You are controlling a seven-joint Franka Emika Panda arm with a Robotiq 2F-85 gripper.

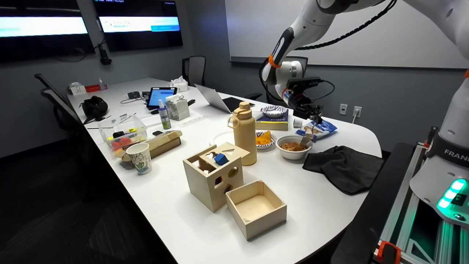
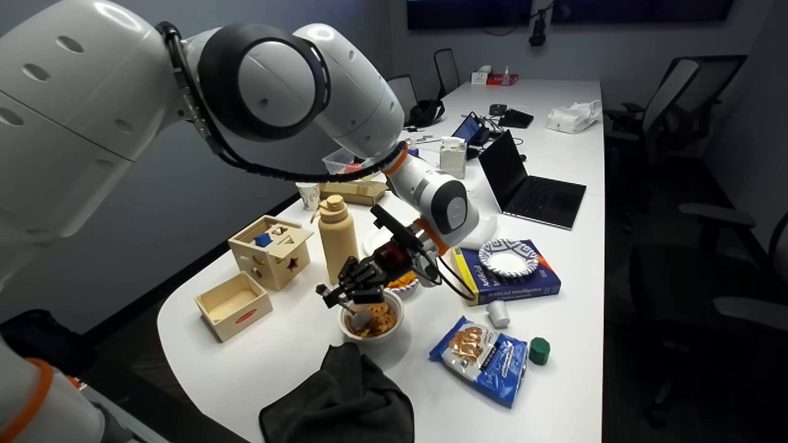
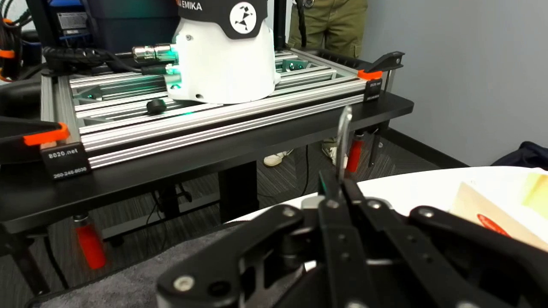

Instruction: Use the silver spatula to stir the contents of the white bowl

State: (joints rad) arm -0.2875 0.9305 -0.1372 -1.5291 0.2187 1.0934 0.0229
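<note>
Tall bottle [image 1: 244, 135] obstructs near white bowl [image 1: 293, 155]; tabletop [image 1: 291, 183] free toward open box [image 1: 268, 222].

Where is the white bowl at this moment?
In an exterior view, the white bowl stands right of the orange pieces and left of the dark cloth.

In both exterior views the arm [image 2: 363, 92] is reaching out from its base [image 1: 432, 183] and down to the wrist [image 2: 452, 209]; the gripper [image 2: 336, 298] is pointing back baseward, slanting downward, its fingers [image 3: 338, 231] standing close together. Green lights [image 1: 450, 194] are glowing on the base.
</note>
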